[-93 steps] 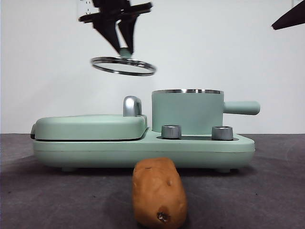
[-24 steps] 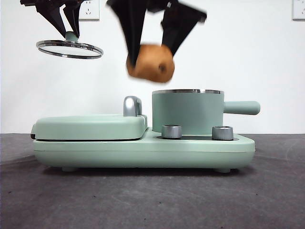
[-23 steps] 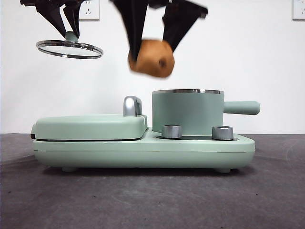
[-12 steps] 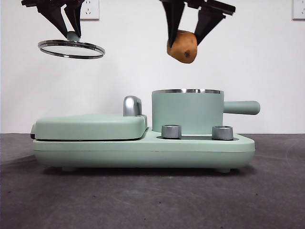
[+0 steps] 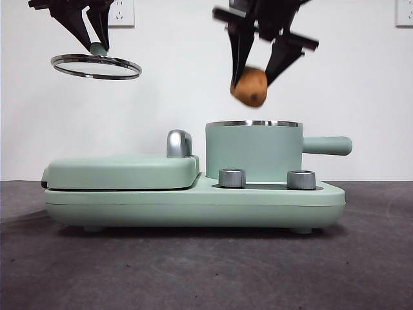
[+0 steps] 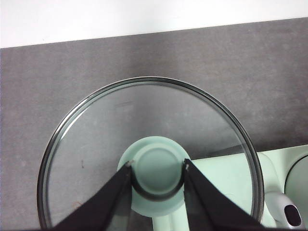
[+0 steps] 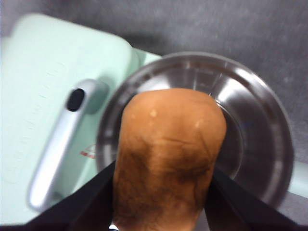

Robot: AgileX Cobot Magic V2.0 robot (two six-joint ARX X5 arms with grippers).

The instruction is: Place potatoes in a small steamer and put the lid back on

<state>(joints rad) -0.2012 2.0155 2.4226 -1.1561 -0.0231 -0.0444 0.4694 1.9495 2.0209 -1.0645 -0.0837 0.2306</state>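
My right gripper (image 5: 258, 68) is shut on the orange-brown potato (image 5: 250, 88) and holds it just above the open mint-green steamer (image 5: 253, 150). In the right wrist view the potato (image 7: 168, 154) hangs over the steamer's steel bowl (image 7: 255, 130). My left gripper (image 5: 97, 40) is shut on the green knob (image 6: 157, 174) of the glass lid (image 5: 95, 66) and holds it high at the left, above the griddle. The lid's steel rim (image 6: 62, 134) shows in the left wrist view.
The steamer stands on a mint-green base (image 5: 193, 203) with two steel dials (image 5: 232, 178) and a flat lidded griddle (image 5: 122, 171) with a steel handle (image 5: 179, 143) at its left. The steamer's side handle (image 5: 328, 146) points right. Dark table (image 5: 206, 271) in front.
The right gripper has carried the potato from the table to over the steamer and lowered it toward the rim. The left gripper holds the lid still.
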